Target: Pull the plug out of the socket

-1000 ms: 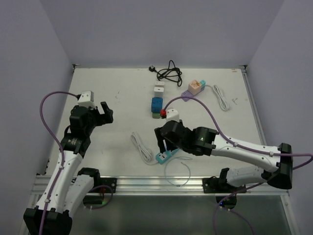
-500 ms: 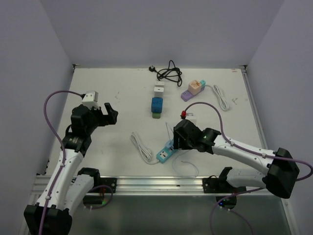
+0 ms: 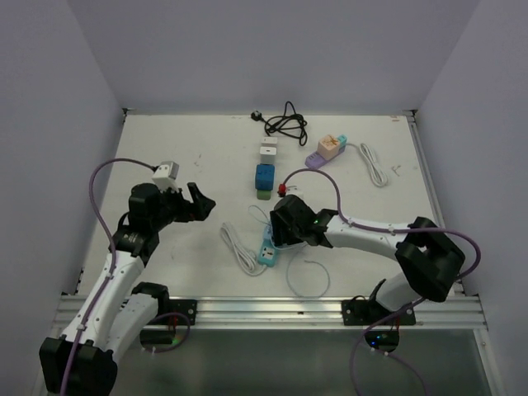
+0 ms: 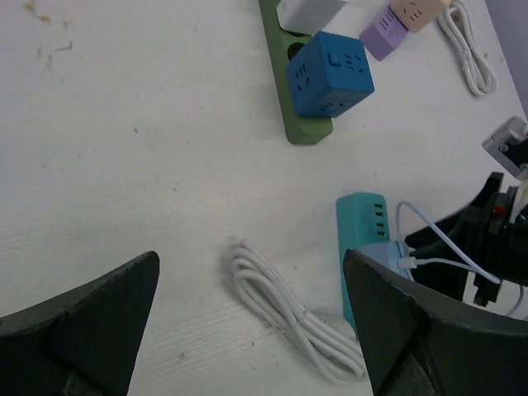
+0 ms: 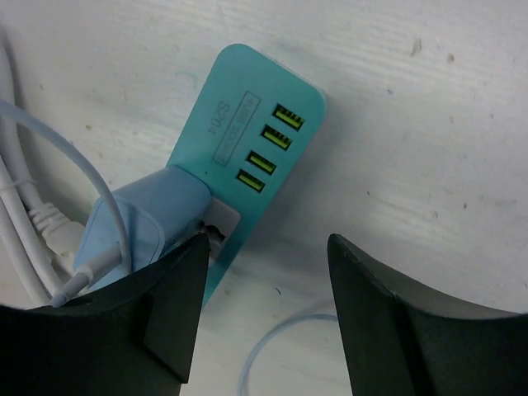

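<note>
My right pincer point(image 5: 266, 252), jaws apart, hovered over the teal power strip point(image 5: 256, 115) on the desk point(image 3: 181, 148); its pale-blue plug point(image 5: 144, 227) sat just outside the gap, beside one finger. My left pincer point(image 4: 252, 272), also spread, hung farther off.

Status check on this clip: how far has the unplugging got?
Approach looks done: the right tool sits over the teal power strip, jaws open. In hand: the light blue plug lies beside one jaw, not yet gripped and still seated in the strip. Left to do: close on the plug and pull it free. The left tool hovers open nearby, holding nothing.
</note>
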### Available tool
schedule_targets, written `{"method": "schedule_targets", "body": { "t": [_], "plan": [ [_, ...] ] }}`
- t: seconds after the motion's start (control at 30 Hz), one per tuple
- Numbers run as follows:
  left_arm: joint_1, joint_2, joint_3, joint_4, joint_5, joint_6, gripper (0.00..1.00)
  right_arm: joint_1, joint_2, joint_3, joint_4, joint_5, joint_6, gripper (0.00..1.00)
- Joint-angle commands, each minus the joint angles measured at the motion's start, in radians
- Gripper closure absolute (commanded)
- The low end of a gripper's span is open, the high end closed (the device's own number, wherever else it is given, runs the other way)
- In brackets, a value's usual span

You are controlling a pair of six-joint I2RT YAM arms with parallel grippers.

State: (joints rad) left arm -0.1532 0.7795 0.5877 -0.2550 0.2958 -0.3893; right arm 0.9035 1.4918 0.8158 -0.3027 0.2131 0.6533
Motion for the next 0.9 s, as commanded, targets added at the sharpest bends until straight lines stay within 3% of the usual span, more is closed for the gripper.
{"method": "schedule_targets", "body": {
  "t": [0.0,0.4,0.67,0.87],
  "plan": [
    [-0.04,0.004,-0.034,0.01,0.059,-0.129,0.04,-0.02,0.06,0.077,0.12,-0.006,-0.115,0.37],
    [-0.308,0.046,-0.14,0.128,-0.084,-0.385,0.16,-0.127,0.163,0.164,0.182,-0.124,-0.23,0.42],
    [-0.615,0.19,-0.063,0.158,-0.331,-0.428,0.19,-0.127,0.047,0.167,0.064,-0.118,-0.192,0.4],
    [-0.663,0.247,-0.022,0.158,-0.388,-0.424,0.2,-0.127,-0.036,0.201,-0.051,-0.046,-0.196,0.32]
  ]
}}
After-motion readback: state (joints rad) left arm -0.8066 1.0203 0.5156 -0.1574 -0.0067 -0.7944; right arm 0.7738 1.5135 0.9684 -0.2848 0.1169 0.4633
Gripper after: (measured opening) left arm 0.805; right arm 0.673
